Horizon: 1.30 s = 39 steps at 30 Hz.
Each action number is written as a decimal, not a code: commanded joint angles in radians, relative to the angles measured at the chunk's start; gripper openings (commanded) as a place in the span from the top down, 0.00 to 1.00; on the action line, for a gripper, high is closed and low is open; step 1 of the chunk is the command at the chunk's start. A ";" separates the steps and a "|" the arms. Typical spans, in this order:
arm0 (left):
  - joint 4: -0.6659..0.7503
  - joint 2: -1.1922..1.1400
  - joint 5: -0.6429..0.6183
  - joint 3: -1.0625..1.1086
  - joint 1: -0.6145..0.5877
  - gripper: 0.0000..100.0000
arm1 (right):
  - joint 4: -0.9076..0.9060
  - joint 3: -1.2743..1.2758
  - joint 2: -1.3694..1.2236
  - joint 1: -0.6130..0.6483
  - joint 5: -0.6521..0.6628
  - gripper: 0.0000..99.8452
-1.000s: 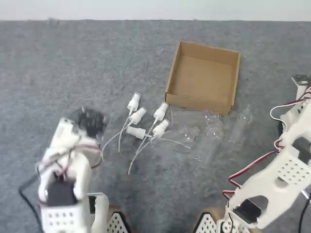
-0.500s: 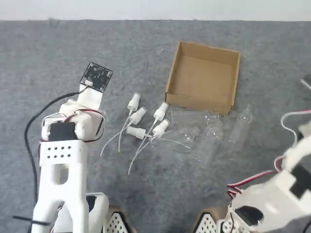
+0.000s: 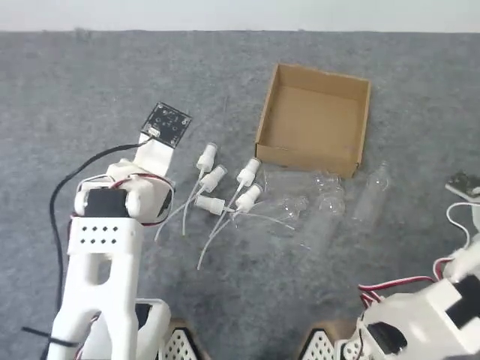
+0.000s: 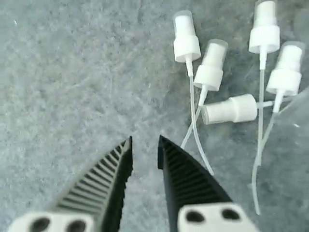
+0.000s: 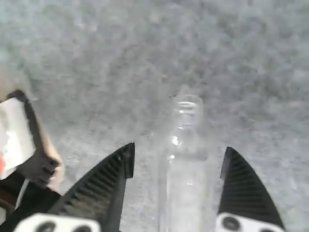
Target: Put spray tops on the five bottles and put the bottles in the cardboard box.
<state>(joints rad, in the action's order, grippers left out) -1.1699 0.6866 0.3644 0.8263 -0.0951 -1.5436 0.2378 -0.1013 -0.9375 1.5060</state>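
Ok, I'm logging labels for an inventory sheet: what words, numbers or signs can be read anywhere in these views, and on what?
No text can be read anywhere.
cardboard box: plain brown walls, no print visible.
spray tops: plain white, no markings.
bottles: clear, no label.
white patch with a red spot, at the edge of the right wrist view: too blurred to tell whether it carries print.
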 commanded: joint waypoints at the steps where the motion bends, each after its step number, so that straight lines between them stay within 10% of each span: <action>1: -0.015 0.000 -0.011 -0.054 -0.002 0.92 | 0.096 0.029 0.067 -0.025 0.017 0.76; 13: -0.011 0.000 -0.011 -0.036 -0.003 0.92 | 0.338 0.227 0.061 -0.051 0.017 0.77; 18: -0.008 0.000 -0.011 -0.012 -0.003 0.92 | 0.384 0.275 0.061 -0.047 -0.012 0.94; 32: 0.068 -0.245 -0.087 -0.217 0.086 0.92 | 0.400 0.017 0.061 0.249 -0.783 0.99; 39: 0.083 -0.652 -0.089 -0.552 0.104 0.92 | 0.441 -0.011 0.059 0.375 -0.927 0.99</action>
<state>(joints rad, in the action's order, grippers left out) -1.1070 0.2232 0.2908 0.4933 0.0046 -1.1385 0.2869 -0.0982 -0.6107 0.6268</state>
